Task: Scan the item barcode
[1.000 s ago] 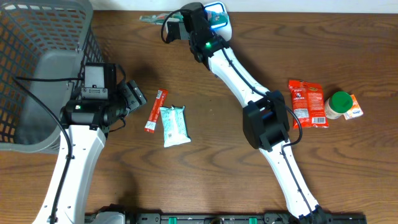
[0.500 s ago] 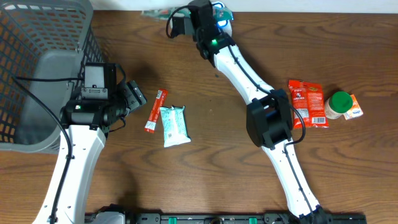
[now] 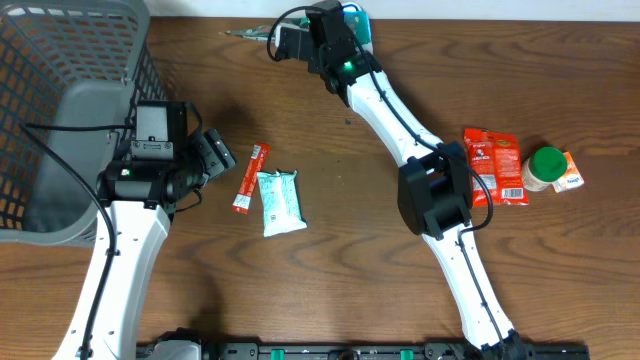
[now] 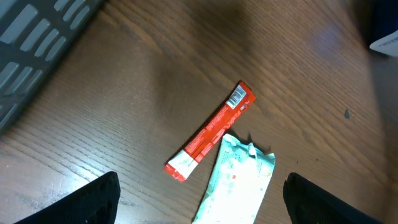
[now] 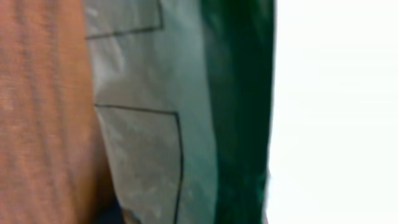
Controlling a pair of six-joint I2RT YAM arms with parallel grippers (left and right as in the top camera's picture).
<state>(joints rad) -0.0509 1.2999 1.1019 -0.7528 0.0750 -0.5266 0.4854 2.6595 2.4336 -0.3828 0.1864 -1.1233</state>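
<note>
1. At far left, a grey mesh basket (image 3: 60, 90) stood on the wooden table (image 3: 330, 290). The overhead camera took in its whole side, while the left wrist camera caught only a slatted corner (image 4: 37, 37).
2. Beside the basket, the left gripper (image 3: 218, 155) hung with its jaws spread wide and nothing in them. The left wrist view made this plain, with the two dark fingertips (image 4: 93, 199) set apart at the bottom corners of the frame.
3. Just right of it lay a red stick packet (image 3: 251, 178), its middle next to the top corner of a white-and-green wipes pack (image 3: 280, 202). Only the wrist camera picked out the barcode (image 4: 238, 98) printed at the stick's upper end.
4. At the table's top edge, a thin green packet (image 3: 245, 32) stuck out to the left, held up by the right gripper (image 3: 285, 40).
5. From above, the right gripper was a dark block whose jaws could not be made out. They were closed on the packet.
6. The right wrist camera was filled by the packet's grey-green panels (image 5: 149, 124), with wood to the left and white glare to the right.
7. A white-and-blue device (image 3: 356, 18) peeked out behind the right arm.
8. Well to the right sat a red pouch (image 3: 493, 165), a green-capped bottle (image 3: 545, 168) and a small orange box (image 3: 571, 175). Only the overhead camera saw these.
</note>
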